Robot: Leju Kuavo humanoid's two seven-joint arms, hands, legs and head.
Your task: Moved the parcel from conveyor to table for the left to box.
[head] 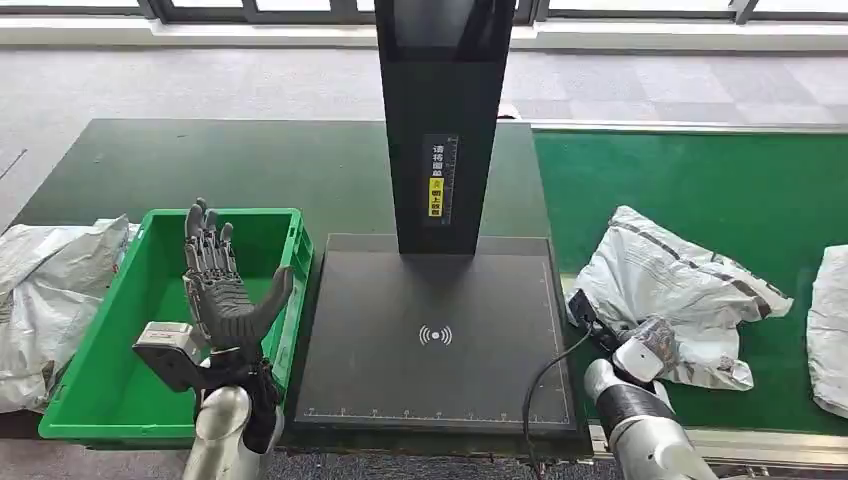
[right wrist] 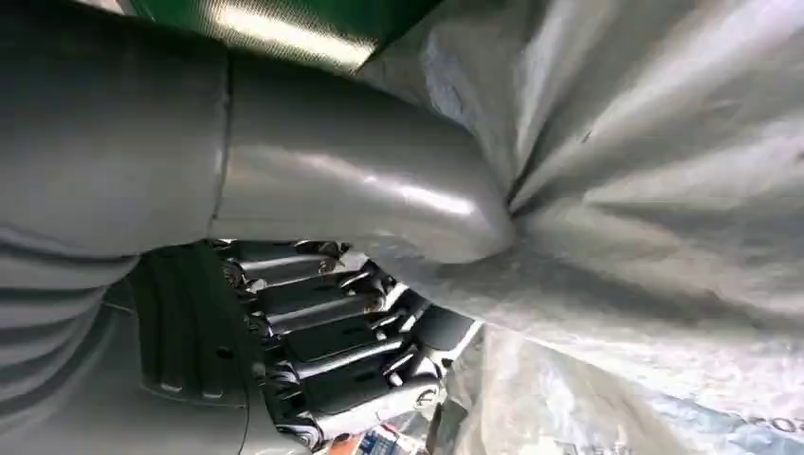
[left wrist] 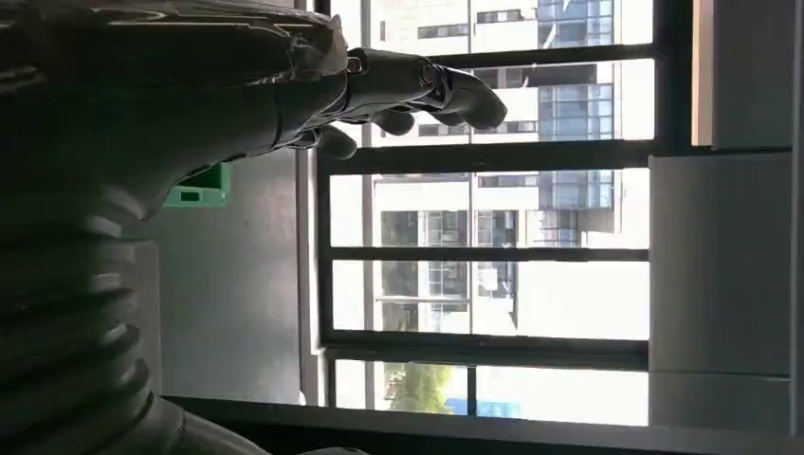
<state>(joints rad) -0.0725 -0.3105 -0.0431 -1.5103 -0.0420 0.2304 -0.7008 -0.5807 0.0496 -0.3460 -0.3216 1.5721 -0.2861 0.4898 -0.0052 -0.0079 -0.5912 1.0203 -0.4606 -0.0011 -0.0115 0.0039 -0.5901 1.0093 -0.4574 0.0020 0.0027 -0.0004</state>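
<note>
Right hand gripping a grey parcel on the green conveyor; left hand raised with nothing in it over the green crate.

Head view: the parcel point(head: 672, 290), a crumpled grey plastic mailer with a dark stripe, is lying flat on the conveyor point(head: 700, 180), its long axis running from far-left to near-right; the right hand point(head: 640, 350) is covering its near edge, its fingers hidden from here. The left hand point(head: 222, 285) is standing upright over the crate point(head: 110, 360), fingers spread and holding nothing. Another grey bag point(head: 40, 300) is lying on the worktop point(head: 300, 170), cut off at the frame edge. Left wrist view: the left fingers point(left wrist: 455, 90) are showing dark against bright windows. Right wrist view: the thumb point(right wrist: 379, 199) is pressing into the wrinkled grey film point(right wrist: 664, 190), with the fingers point(right wrist: 332, 351) curling beneath it; printing on the film is too blurred to read.
</note>
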